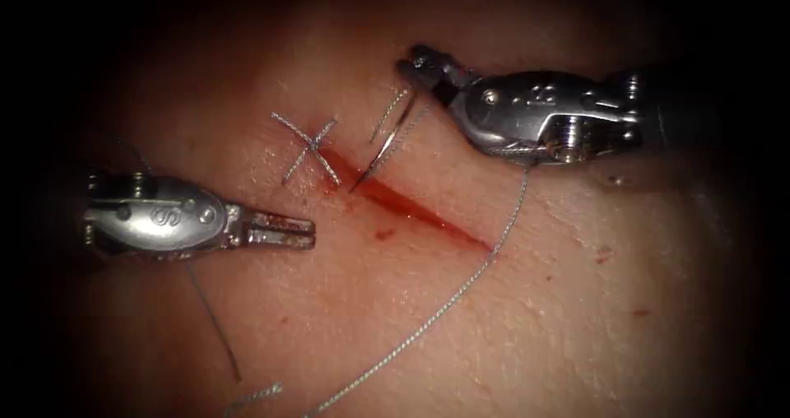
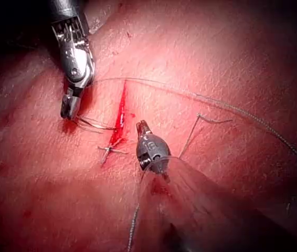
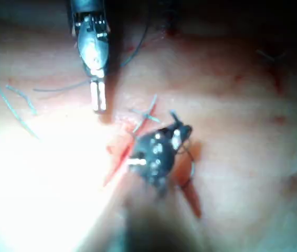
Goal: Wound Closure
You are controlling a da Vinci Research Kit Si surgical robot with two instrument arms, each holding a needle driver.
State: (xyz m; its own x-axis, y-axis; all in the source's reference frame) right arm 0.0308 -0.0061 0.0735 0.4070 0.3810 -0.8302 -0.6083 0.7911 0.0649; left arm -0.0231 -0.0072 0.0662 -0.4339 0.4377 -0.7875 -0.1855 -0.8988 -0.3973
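The tissue point(image 1: 576, 303) bears a slanting red cut point(image 1: 428, 212) with a crossed stitch point(image 1: 309, 148) at its upper left end. My right tool point(image 1: 424, 66) is shut on the curved needle point(image 1: 395, 134) near its tail, above the cut. The needle arcs down and its tip meets the cut just past the stitch; I cannot tell if it is in the tissue. Thread point(image 1: 461, 290) trails from under the right tool across the cut's lower end toward the front. My left tool point(image 1: 288, 230) lies left of the cut, slightly open, holding nothing. The needle point(image 2: 93, 124) spans from the right tool point(image 2: 67, 109) to the cut point(image 2: 121, 113).
A cut end of thread point(image 1: 255, 397) lies at the front left, beside a dark strand point(image 1: 214, 319) under the left tool. Small red spots point(image 1: 384, 234) dot the tissue near the cut. A short thread piece point(image 1: 387, 115) lies beside the needle.
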